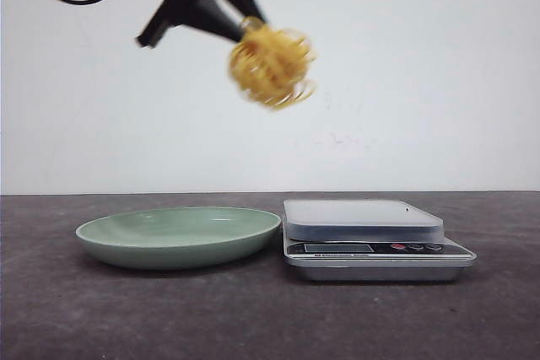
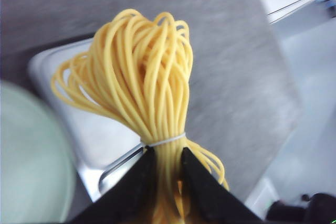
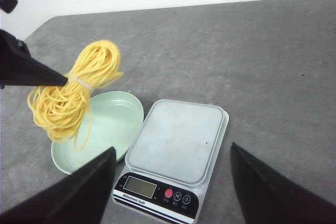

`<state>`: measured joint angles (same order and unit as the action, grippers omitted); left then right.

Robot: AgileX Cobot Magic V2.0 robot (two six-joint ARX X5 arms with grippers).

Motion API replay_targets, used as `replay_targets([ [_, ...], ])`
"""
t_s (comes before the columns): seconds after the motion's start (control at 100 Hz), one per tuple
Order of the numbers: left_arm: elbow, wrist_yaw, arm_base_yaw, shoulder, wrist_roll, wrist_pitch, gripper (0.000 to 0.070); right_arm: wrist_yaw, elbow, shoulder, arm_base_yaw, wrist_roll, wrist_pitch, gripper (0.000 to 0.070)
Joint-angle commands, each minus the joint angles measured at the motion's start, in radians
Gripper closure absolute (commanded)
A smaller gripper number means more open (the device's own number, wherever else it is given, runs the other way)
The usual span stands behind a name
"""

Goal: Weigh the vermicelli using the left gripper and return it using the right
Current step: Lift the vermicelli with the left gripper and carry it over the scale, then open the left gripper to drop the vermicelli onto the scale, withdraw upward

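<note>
Closest to me in the front view is the grey table (image 1: pixel 253 318), and on it, side by side, sit the pale green plate (image 1: pixel 179 236) on the left and the kitchen scale (image 1: pixel 371 240) on the right, the plate's rim just beside the scale's edge. I see nothing lying on the plate or on the scale's platform. The scale's display and its row of small buttons face me.

My right gripper (image 3: pixel 173 192) looks down on both from above; its two dark fingers (image 3: pixel 79 192) stand wide apart with nothing between them, the scale showing in the gap.

Higher up and further back, against the white wall (image 1: pixel 422 73), my left gripper (image 1: pixel 245 29) hangs in the air with its pointed fingers (image 2: pixel 131 192) clamped on the vermicelli (image 1: pixel 270 65). The bundle is well clear of the table, above the gap where plate meets scale. In the left wrist view the yellow strands loop out from the fingertips, bound by a thin pale tie (image 2: pixel 165 140) just beyond them, with the scale's platform beneath.
</note>
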<state>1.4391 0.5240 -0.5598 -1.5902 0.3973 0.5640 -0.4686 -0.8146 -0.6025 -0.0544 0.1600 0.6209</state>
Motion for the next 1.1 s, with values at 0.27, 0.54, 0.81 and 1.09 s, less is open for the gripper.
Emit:
replay_targets([
  [0.27, 0.021, 0.020, -0.071, -0.144, 0.201, -0.255, 0.0689, -0.003, -0.019, -0.003, -0.003, -0.010, -0.006, 0.0270],
  [0.54, 0.021, 0.019, -0.089, -0.301, 0.218, -0.298, 0.0689, -0.002, -0.019, -0.003, -0.003, -0.011, -0.006, 0.0270],
  [0.81, 0.021, 0.019, -0.089, -0.367, 0.216, -0.322, 0.0688, -0.002, -0.019, -0.003, -0.003, -0.011, -0.005, 0.0270],
  [1.09, 0.021, -0.005, -0.082, -0.367, 0.209, -0.322, 0.0298, -0.003, -0.019, -0.003, -0.003, -0.011, -0.005, 0.0270],
])
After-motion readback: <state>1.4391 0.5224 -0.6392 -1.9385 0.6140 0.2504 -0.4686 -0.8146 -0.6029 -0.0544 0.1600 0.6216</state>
